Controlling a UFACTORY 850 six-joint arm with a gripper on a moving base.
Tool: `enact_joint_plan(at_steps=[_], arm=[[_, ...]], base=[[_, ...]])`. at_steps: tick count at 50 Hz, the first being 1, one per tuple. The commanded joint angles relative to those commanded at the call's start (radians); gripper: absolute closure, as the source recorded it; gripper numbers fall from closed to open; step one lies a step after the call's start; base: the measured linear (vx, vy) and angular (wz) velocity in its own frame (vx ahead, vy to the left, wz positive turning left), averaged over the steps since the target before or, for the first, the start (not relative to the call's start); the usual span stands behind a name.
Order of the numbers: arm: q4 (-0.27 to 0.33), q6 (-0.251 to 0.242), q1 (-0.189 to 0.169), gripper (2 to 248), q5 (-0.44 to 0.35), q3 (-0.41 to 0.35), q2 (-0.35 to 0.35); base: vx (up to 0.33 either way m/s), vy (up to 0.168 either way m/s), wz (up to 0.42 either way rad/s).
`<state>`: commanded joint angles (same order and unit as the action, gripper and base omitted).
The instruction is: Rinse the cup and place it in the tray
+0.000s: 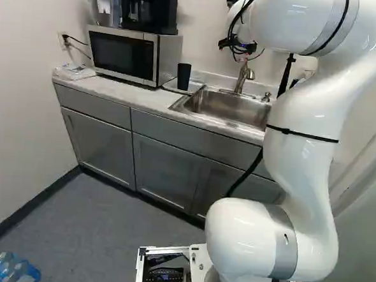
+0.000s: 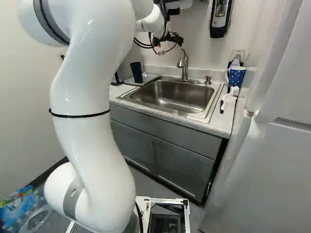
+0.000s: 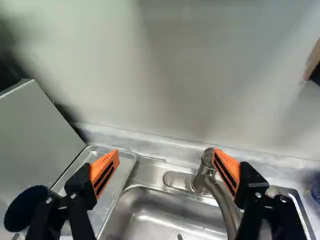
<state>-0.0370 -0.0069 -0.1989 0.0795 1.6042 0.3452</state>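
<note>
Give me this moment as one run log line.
End effector: open, empty, over sink near faucet; dark cup: upright in tray; rinse: cannot tell; blue cup: right of sink in right base view

No text, brand, number or sign can be read in any view. Coloured marking can be seen on the plastic-wrapped pack [image 2: 22, 209] on the floor, and faint grey marking on the papers [image 1: 76, 72] left of the microwave [image 1: 123, 55], but neither can be made out as words.
</note>
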Motion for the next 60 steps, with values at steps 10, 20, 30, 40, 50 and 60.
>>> enact_joint_plan(at_steps=[10,20,30,40,50,60], arm=[[0.000,0.000,0.017,3,0.003,-0.050,-0.043],[0.000,0.000,0.032,3,0.040,-0.103,-0.089],[0.000,0.000,0.035,3,0.100,-0.160,-0.141],[0.000,0.000,0.031,3,0.168,-0.216,-0.192],[0.000,0.000,0.027,3,0.239,-0.271,-0.243],[0.000,0.000,0.021,3,0.309,-0.325,-0.295]], base=[[0.000,0.000,0.000],[0.000,0.000,0.000],[0.000,0.000,0.000],[0.000,0.000,0.000],[0.000,0.000,0.000],[0.000,0.000,0.000]])
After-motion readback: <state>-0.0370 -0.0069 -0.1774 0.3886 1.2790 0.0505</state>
